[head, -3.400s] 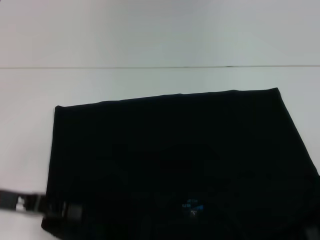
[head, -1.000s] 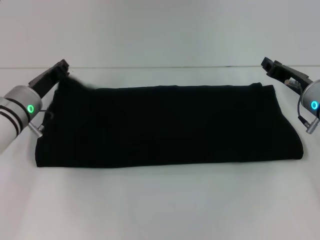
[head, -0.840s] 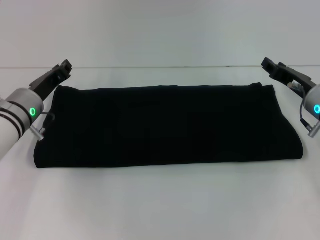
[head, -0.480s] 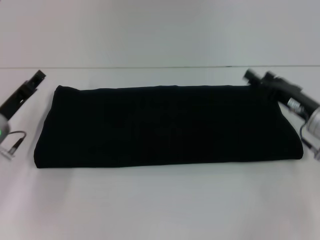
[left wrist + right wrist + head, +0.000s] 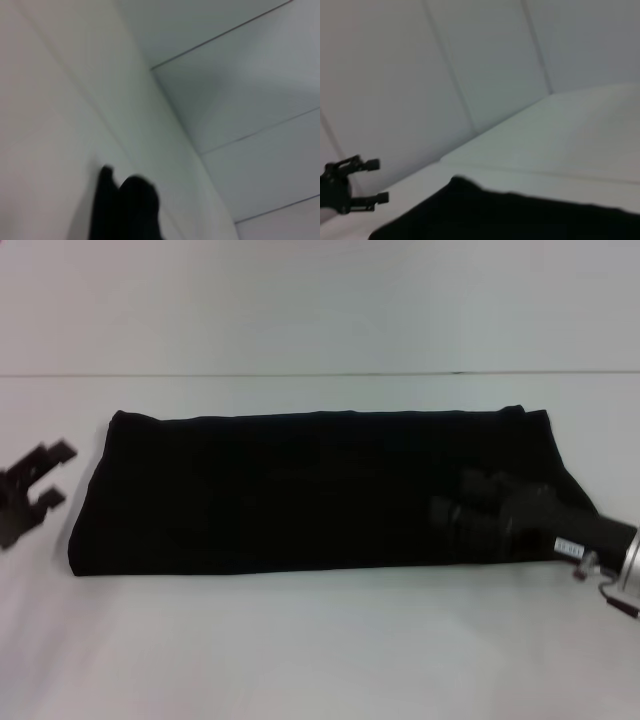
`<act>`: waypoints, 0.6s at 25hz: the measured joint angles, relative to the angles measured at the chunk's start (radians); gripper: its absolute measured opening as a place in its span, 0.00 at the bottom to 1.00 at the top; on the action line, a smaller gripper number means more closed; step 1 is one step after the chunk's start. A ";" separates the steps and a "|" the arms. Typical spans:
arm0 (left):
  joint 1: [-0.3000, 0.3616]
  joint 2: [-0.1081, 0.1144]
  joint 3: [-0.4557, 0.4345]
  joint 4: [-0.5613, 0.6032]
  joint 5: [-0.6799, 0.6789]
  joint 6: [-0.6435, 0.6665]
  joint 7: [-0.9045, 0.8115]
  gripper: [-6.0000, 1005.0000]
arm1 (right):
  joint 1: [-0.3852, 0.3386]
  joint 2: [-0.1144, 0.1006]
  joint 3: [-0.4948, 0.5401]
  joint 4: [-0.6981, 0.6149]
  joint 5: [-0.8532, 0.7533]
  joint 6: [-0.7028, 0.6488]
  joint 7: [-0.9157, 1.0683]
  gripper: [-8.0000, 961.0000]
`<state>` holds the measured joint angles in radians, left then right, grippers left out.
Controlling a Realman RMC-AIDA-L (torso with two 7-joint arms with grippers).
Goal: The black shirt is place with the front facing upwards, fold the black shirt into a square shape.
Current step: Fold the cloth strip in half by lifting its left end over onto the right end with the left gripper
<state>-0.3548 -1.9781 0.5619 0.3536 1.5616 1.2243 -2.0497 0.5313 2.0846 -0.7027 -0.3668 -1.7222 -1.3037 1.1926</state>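
White tabletop (image 5: 320, 650) carries the black shirt (image 5: 320, 490) as a band lying left-to-right mid-surface; we judge the right end effector (image 5: 455, 510), open, over its right end, nearer than the open left end effector (image 5: 45, 480).

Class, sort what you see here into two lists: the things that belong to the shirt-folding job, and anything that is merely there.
Part of the job:
- the black shirt, lying folded into a long band
- the left claw, open, off the shirt's left end
- the right claw, over the shirt's right part

Merely there:
- the white table
- the wall behind
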 joint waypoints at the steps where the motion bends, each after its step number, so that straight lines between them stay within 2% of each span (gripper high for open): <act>1: 0.017 0.000 0.005 0.021 0.020 0.009 -0.040 0.87 | -0.002 0.000 -0.002 -0.005 -0.022 -0.012 -0.001 0.83; 3: 0.045 -0.002 0.003 0.061 0.069 0.029 -0.116 0.90 | -0.005 0.000 -0.004 -0.006 -0.058 -0.031 -0.004 0.85; 7: 0.072 -0.002 0.002 0.090 0.156 0.058 -0.218 0.90 | -0.013 0.004 -0.005 -0.002 -0.092 -0.042 -0.045 0.89; 11: 0.069 -0.002 0.002 0.088 0.215 0.049 -0.263 0.90 | -0.014 0.004 -0.014 0.004 -0.096 -0.044 -0.057 0.96; 15: 0.066 -0.003 0.007 0.085 0.224 0.027 -0.286 0.90 | -0.014 0.004 -0.019 0.005 -0.096 -0.043 -0.058 0.97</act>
<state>-0.2889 -1.9809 0.5690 0.4390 1.7858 1.2509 -2.3358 0.5168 2.0888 -0.7217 -0.3620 -1.8183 -1.3471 1.1348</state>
